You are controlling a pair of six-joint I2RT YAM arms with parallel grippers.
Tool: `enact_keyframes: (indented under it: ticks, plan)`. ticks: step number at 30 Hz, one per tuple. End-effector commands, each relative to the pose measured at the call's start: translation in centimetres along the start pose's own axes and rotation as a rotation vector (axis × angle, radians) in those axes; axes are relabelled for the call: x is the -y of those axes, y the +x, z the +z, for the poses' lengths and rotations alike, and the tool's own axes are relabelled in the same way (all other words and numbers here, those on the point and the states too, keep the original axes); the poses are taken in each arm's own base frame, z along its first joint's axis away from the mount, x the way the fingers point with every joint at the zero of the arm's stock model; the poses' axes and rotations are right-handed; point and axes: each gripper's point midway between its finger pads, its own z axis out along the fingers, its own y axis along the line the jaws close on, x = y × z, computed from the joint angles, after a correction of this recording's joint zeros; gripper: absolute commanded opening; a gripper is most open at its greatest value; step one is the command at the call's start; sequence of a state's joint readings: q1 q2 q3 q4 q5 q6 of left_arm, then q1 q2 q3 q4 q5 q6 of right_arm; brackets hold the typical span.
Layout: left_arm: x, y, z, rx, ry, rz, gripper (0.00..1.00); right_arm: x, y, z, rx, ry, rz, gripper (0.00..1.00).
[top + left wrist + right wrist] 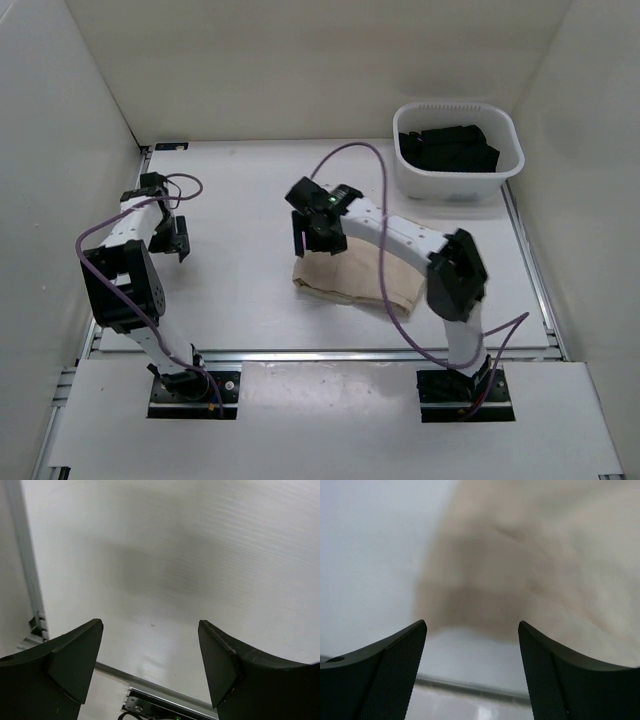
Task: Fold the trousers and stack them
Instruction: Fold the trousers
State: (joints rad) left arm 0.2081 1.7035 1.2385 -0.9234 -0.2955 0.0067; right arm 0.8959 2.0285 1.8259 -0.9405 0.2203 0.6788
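White table [250, 200]: beige trousers [340, 281] folded into flat rectangle.

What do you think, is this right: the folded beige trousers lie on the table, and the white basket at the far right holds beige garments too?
Not quite. The white basket at the far right holds black garments, not beige ones, as the top external view shows. The rest stands: the folded beige trousers lie on the table.
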Motion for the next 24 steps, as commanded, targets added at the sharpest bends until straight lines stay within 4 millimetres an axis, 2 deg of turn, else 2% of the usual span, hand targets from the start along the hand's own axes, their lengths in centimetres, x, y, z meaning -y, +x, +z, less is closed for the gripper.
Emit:
enact_keyframes:
  ticks: [1, 2, 3, 4, 5, 6, 7, 8, 9, 10, 11, 12, 13, 14, 15, 17, 18, 20, 21, 22, 24]
  plan:
    - [3.6, -2.2, -4.8, 0.12, 0.205, 0.015, 0.88, 8.0, 0.1, -7.1, 0.158, 0.107, 0.24, 0.79]
    - [6.3, -2.4, -6.4, 0.141, 0.306, 0.06, 0.9, 10.1, 1.2, -6.9, 0.15, 0.131, 0.302, 0.8]
    - [7.5, -3.4, -8.2, 0.177, 0.365, 0.081, 0.9, 12.8, 1.3, -6.5, 0.167, 0.15, 0.386, 0.81]
    - [9.0, -3.2, -9.5, 0.175, 0.423, 0.111, 0.91, 15.3, 4.4, -5.9, 0.14, 0.167, 0.421, 0.84]
    - [11.7, -3.0, -10.3, 0.16, 0.492, 0.173, 0.91, 16.4, 5.3, -5.5, 0.143, 0.149, 0.455, 0.85]
    - [14.2, -3.5, -12.6, 0.179, 0.608, 0.211, 0.94, 17.0, 4.4, -5.1, 0.184, 0.074, 0.507, 0.87]
    - [15.8, -3.2, -13.4, 0.168, 0.666, 0.245, 0.95, 18.3, 6.8, -4.4, 0.178, 0.049, 0.538, 0.89]
    - [17.5, -3.0, -14.2, 0.164, 0.72, 0.278, 0.99, 18.6, 7.2, -4.0, 0.183, -0.001, 0.559, 0.89]
    - [20.3, -2.5, -15.4, 0.149, 0.799, 0.339, 1.0, 19.3, 5.3, -4.5, 0.275, -0.093, 0.627, 0.89]
    - [21.5, -2.0, -15.8, 0.131, 0.827, 0.369, 1.0, 19.4, 5.8, -3.9, 0.267, -0.142, 0.652, 0.89]
    - [22.8, -1.7, -16.1, 0.119, 0.85, 0.398, 1.0, 19.4, 6.2, -3.6, 0.243, -0.213, 0.686, 0.9]
    - [24.8, -0.7, -16.1, 0.088, 0.874, 0.448, 1.0, 19.8, 7.7, -2.5, 0.214, -0.214, 0.702, 0.9]
    - [26.0, -0.6, -16.6, 0.091, 0.904, 0.474, 1.0, 19.8, 7.6, -2.4, 0.228, -0.237, 0.705, 0.9]
    - [26.8, 0.0, -16.3, 0.071, 0.905, 0.493, 1.0, 20.0, 7.8, -2.0, 0.228, -0.244, 0.702, 0.9]
    - [28.5, 0.4, -16.1, 0.06, 0.926, 0.527, 1.0, 19.8, 8.2, -1.7, 0.221, -0.259, 0.699, 0.9]
    - [30.2, 0.7, -15.8, 0.062, 0.957, 0.556, 1.0, 19.7, 9.2, -0.7, 0.192, -0.275, 0.715, 0.9]
    - [30.9, 1.0, -15.7, 0.056, 0.969, 0.57, 1.0, 20.3, 9.5, -0.6, 0.185, -0.251, 0.742, 0.9]
    - [32.5, 2.3, -14.2, 0.01, 0.964, 0.6, 1.0, 21.2, 11.2, 0.5, 0.145, -0.208, 0.771, 0.88]
    - [32.9, 3.1, -13.2, -0.028, 0.955, 0.608, 1.0, 21.1, 11.7, 0.8, 0.119, -0.221, 0.771, 0.84]
    - [33.6, 3.9, -13.1, -0.042, 0.967, 0.626, 0.97, 21.1, 11.7, 0.7, 0.116, -0.231, 0.767, 0.8]
    - [33.9, 5.1, -12.0, -0.07, 0.945, 0.644, 0.86, 22.0, 13.2, 1.6, 0.054, -0.208, 0.777, 0.68]
